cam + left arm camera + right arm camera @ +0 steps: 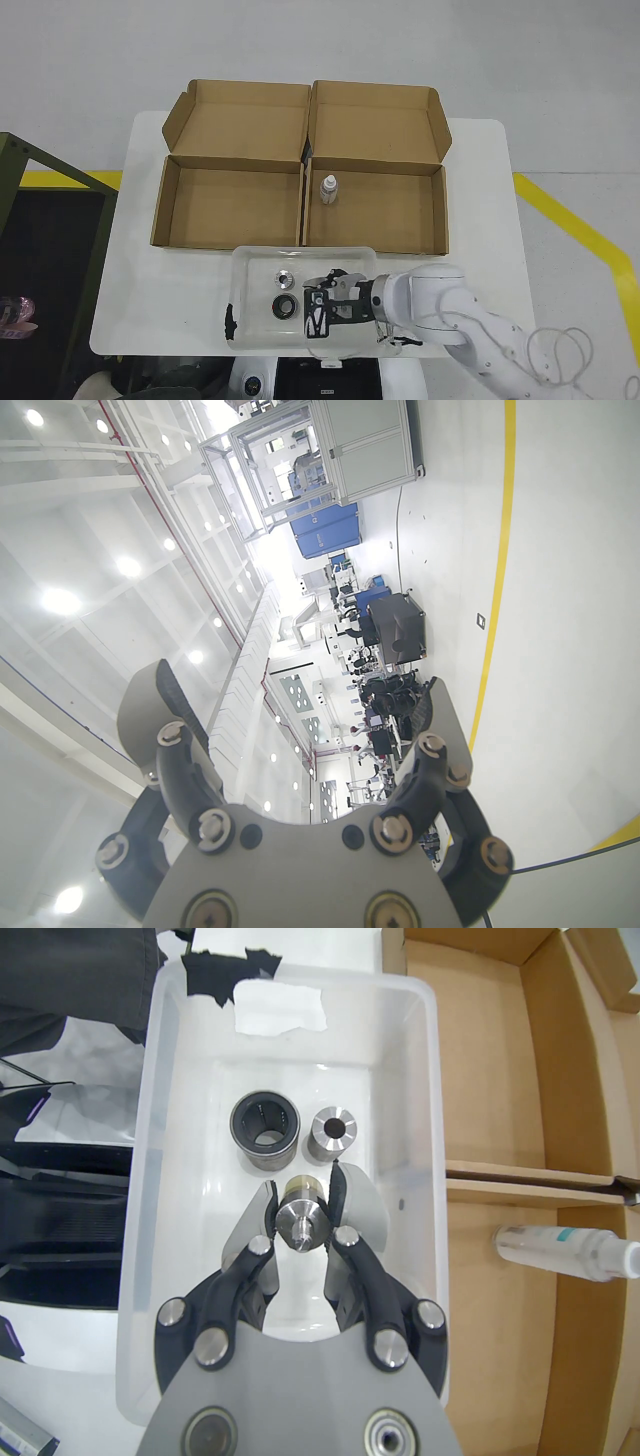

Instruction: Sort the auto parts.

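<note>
Steel, with a brass-coloured end and a thin stub on top, the small fitting (299, 1220) is held at the clear plastic bin (435, 1128) at the near edge of the worktop (480, 280). The right claw (303, 1188) pinches it across its round body. Whether it has left the bin floor cannot be told.

Just left of it are a dark sleeve (265, 1130) and a silver slotted cylinder (332, 1133), both upright and on the bin floor. Two open cardboard boxes lie on the far side: the left box (230, 205) bare, the right box (400, 210) holding a white bottle (328, 189).

The step in hand looks like lifting the fitting out for sorting. It would go best high enough to clear the bin's far wall before crossing to a box. The round body may slip if the pinch loosens.

The left claw (300, 690) is spread, holds nothing and points out across the room.
</note>
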